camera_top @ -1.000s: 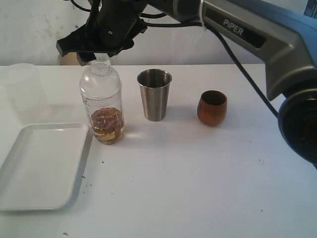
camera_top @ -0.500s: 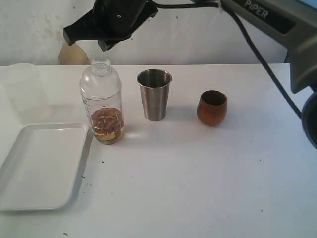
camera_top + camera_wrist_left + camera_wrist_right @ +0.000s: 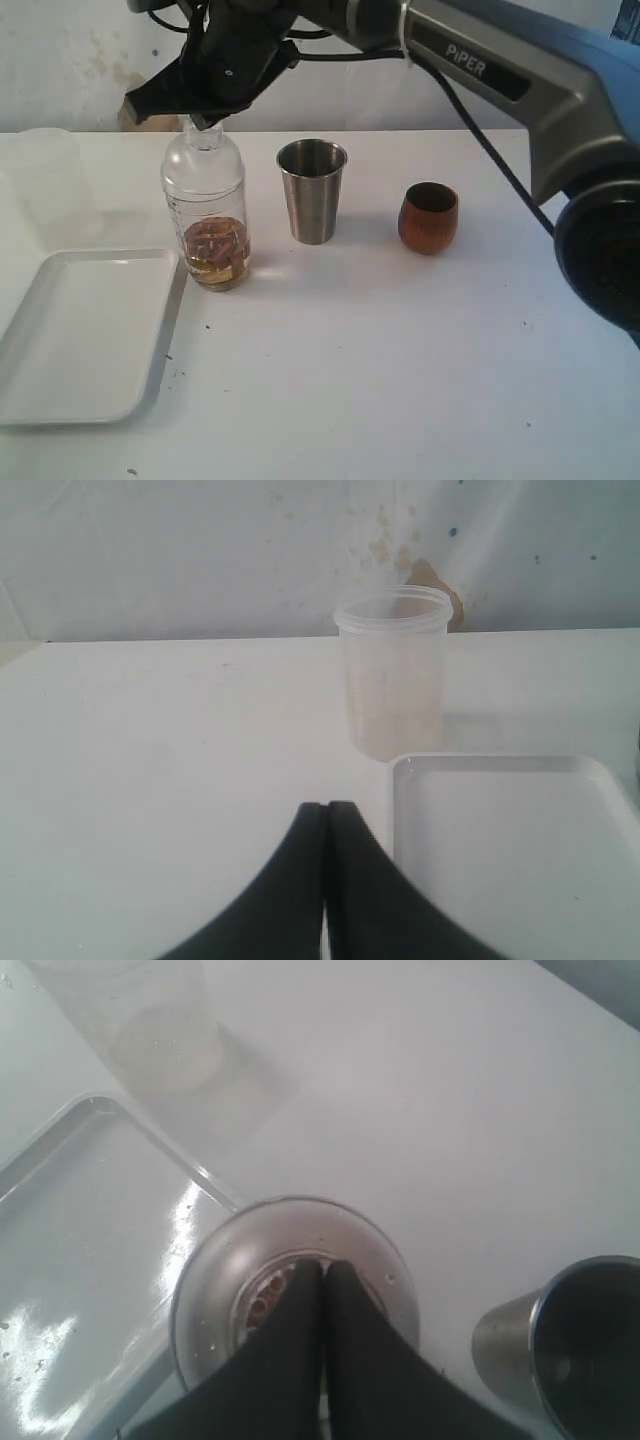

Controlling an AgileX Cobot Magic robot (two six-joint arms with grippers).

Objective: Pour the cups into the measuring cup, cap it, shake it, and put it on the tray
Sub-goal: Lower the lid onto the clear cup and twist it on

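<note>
The measuring cup [image 3: 205, 215] stands just right of the tray [image 3: 80, 335] with a clear domed cap on and brown contents in its bottom. My right gripper [image 3: 205, 122] is shut, its tips right over the cap's neck; in the right wrist view the closed fingers [image 3: 323, 1268] point down at the middle of the measuring cup [image 3: 210, 1280]. The steel tumbler [image 3: 312, 190] and the wooden cup [image 3: 428, 217] stand upright to the right. My left gripper [image 3: 326, 806] is shut and empty, well above the table beside the tray [image 3: 500, 850].
A frosted translucent cup [image 3: 45, 170] stands behind the tray at the far left, also in the left wrist view [image 3: 392, 675]. The steel tumbler [image 3: 570, 1340] is close beside the measuring cup. A wall runs behind the table.
My right gripper rose off the cap's neck, then came back down onto it and closed. The cups, measuring cup and tray have not moved.
</note>
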